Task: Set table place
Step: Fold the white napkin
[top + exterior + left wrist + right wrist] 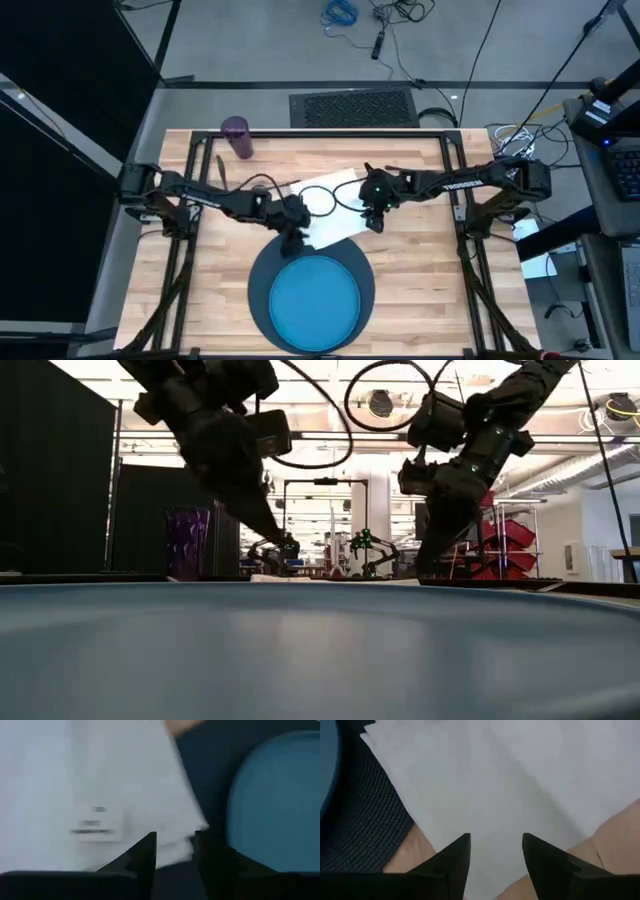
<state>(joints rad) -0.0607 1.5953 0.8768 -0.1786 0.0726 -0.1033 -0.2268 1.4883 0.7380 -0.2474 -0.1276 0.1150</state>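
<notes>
A white napkin (340, 228) lies flat at the table's middle, and its near edge overlaps the round slate-blue mat (262, 280). The mat carries the bright blue plate (317, 302). My left gripper (293, 243) is open and low at the napkin's near left corner (192, 832), which lies over the mat. My right gripper (376, 222) is open, pointing down over the napkin's right edge (495, 865). The purple cup (237, 137) stands upright at the far left of the table. My left gripper has the napkin's near left corner (180, 845) in the gap between its open fingers; I cannot tell whether they touch it. My right gripper stands with one finger on each side of a stretch of the napkin's right edge (495, 870); I cannot tell whether it touches.
The mat and plate (320, 650) take up the table's near middle, close under both grippers. Black frame bars (195, 200) run along the table's left and right sides. Bare wood (420, 270) lies to the right of the mat.
</notes>
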